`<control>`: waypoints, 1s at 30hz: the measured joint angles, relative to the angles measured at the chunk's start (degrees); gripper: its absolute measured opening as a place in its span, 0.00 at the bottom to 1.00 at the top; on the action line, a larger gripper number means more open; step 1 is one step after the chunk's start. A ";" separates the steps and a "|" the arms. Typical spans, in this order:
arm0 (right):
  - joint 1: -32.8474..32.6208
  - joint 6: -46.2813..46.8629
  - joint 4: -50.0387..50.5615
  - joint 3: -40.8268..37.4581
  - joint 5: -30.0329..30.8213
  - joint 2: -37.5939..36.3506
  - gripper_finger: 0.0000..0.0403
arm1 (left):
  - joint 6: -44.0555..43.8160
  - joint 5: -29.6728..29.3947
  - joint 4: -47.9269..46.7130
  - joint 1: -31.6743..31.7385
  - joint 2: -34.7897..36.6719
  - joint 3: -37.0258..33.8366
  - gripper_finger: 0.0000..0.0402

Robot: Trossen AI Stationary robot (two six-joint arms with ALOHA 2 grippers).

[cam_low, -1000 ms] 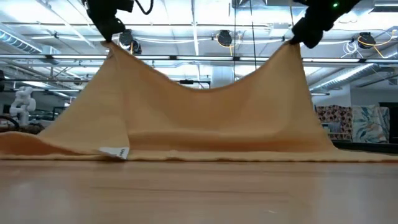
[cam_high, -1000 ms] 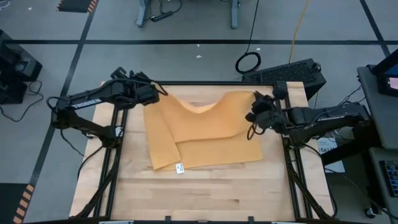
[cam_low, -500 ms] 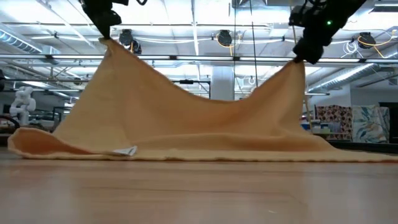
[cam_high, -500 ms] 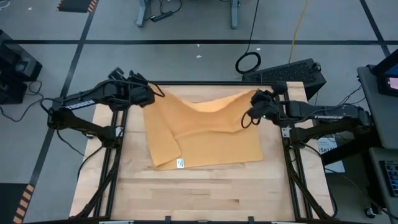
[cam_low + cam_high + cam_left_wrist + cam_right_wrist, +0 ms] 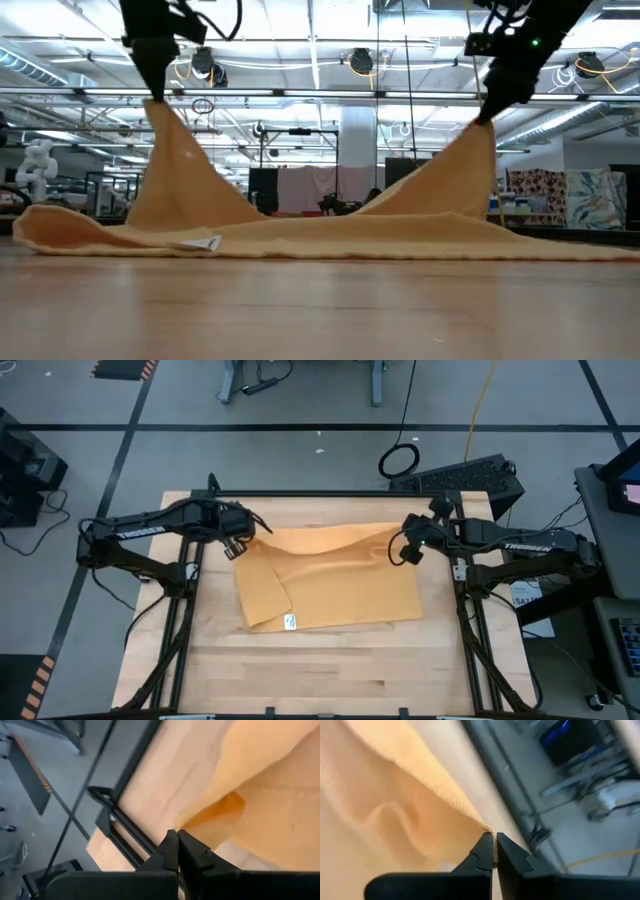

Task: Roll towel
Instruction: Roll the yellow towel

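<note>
Mustard-yellow cloth fills the middle of the wooden table (image 5: 330,670): the towel (image 5: 330,585) lies mostly flat, with its two far corners pinched up off the wood. On the left, the left gripper (image 5: 243,537) has its fingers clenched on the towel's far-left corner; on the right, the right gripper (image 5: 407,545) is likewise clamped on the far-right corner, and the fabric sags low between them. A small white label (image 5: 290,624) shows at the near edge, beside a folded-over flap on the left half. Each hold looks to be on the very tip of a corner, so a tug or uneven travel could pull the cloth free, and that left flap could bunch and skew any roll. From overhead the towel's outline and the flap are plain, but the lift is hard to read; the table-level camera shows the two raised peaks under the left gripper (image 5: 152,95) and right gripper (image 5: 488,115), with the room visible between them. Only the wrist cameras show how little cloth each left gripper (image 5: 177,834) and right gripper (image 5: 493,838) pinch holds.
</note>
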State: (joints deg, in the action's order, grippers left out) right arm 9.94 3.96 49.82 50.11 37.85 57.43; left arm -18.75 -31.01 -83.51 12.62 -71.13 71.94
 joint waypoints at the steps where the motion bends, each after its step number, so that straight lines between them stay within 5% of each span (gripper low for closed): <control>1: 0.02 1.29 1.48 0.00 -0.76 0.00 0.00 | -0.20 0.83 0.14 0.00 0.00 -1.11 0.01; 9: -0.02 2.54 2.57 0.00 -2.24 0.00 0.00 | -0.42 11.03 2.29 -1.07 0.00 -5.03 0.08; 16: 0.00 2.47 0.46 0.00 -5.34 0.00 0.00 | -1.45 14.54 2.88 -5.65 1.43 -5.04 0.43; 21: 0.00 2.43 0.22 0.00 -7.03 0.00 0.00 | -3.83 17.28 11.68 -13.66 3.38 -5.05 0.62; 30: 0.00 2.45 0.17 0.00 -9.88 0.00 0.00 | -11.02 11.40 41.02 -33.88 -4.93 -13.80 0.59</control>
State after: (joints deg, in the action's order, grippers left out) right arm 9.93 6.42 49.99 50.11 27.97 57.43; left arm -29.77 -19.61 -42.49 -21.26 -76.07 58.14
